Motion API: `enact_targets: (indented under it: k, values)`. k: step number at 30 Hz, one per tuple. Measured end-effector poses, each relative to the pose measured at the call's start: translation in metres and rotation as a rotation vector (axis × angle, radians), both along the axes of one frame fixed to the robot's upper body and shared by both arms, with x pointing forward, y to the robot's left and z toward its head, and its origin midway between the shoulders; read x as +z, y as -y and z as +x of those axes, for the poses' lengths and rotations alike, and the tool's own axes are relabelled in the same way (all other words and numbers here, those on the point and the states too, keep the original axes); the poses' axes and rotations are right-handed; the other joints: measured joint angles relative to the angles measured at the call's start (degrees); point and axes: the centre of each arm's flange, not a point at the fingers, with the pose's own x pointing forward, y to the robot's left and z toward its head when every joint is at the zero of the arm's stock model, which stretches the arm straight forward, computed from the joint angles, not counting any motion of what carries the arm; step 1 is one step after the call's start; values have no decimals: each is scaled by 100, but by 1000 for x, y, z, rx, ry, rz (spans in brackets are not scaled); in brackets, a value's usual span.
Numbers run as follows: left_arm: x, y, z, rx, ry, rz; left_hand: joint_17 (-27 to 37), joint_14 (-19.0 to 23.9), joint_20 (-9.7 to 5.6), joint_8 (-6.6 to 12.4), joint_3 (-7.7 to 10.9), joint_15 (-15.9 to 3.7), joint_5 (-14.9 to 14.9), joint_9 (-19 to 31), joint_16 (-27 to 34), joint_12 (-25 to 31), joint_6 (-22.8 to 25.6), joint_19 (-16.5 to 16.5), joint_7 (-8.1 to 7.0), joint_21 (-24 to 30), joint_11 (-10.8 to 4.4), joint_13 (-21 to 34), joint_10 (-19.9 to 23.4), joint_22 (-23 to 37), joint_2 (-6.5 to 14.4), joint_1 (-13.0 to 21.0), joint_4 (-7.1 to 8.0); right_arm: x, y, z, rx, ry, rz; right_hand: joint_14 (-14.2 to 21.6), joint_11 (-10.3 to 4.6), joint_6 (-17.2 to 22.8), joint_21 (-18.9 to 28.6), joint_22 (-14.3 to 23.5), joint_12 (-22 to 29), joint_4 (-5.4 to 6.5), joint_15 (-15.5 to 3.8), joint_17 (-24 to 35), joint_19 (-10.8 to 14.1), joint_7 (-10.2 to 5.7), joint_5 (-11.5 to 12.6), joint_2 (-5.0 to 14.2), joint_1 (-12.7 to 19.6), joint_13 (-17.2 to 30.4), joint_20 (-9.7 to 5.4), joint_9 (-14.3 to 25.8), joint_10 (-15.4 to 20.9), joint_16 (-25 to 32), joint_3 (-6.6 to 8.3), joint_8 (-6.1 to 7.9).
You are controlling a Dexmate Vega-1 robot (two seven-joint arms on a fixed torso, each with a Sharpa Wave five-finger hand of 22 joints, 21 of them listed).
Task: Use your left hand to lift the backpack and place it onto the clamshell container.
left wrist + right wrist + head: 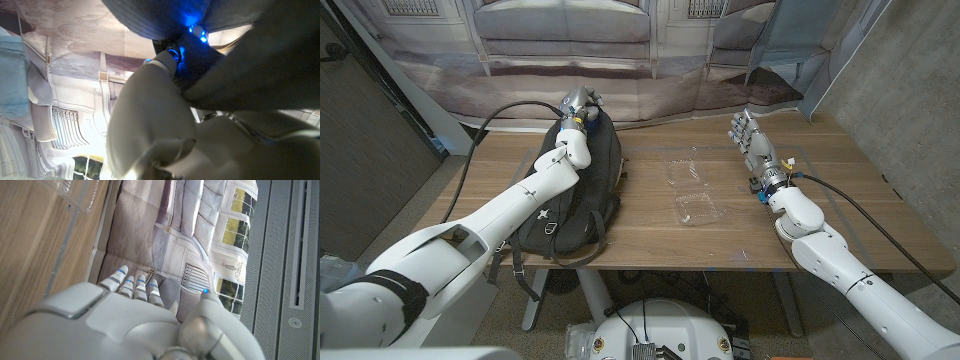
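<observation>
A black backpack (582,195) lies on the left part of the wooden table (650,245), its straps hanging over the front edge. My left hand (578,108) is at the backpack's far top end, fingers curled into the fabric there. In the left wrist view my left hand (150,115) has its fingertips buried in the dark backpack cloth (260,60). An open clear clamshell container (690,190) lies at the table's middle, just right of the backpack. My right hand (748,135) stands over the table's far right with straight fingers, holding nothing. The right wrist view shows my right hand (125,325) and a corner of the clamshell (75,192).
A printed backdrop (620,60) hangs just behind the table's far edge. A black cable (485,140) loops from my left arm over the table's left side. Bare wood (740,225) lies between the clamshell and my right arm.
</observation>
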Motion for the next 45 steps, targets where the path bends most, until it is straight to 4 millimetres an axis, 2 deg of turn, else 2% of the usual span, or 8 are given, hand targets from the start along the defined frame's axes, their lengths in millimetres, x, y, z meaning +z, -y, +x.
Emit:
enact_targets:
  k: [19, 45]
  values:
    - [8, 2, -22, -5, 37, -1, 86, 1, 10, 21, 87, -2, -1, -43, -75, -78, 30, -11, -31, 44, -51, 9, 52, -12, -4, -9, 8, -1, -2, -4, 15, 5, -6, 30, 8, -2, 0, 0, 0, 0, -31, 0, -1, -2, 0, 0, 0, 0, 0, 0, 8, 0, 0, 0]
    - [14, -4, -55, -27, 83, -20, 198, 83, 11, 65, 190, 2, 24, -106, -176, -140, 61, -11, -61, 99, -41, 63, 102, -8, -30, -76, 14, 4, -7, -3, 34, 13, -17, 29, 8, -3, 0, 0, 0, -24, -31, 0, -2, -2, 0, 0, 0, 0, 0, 0, 8, 0, -24, 0]
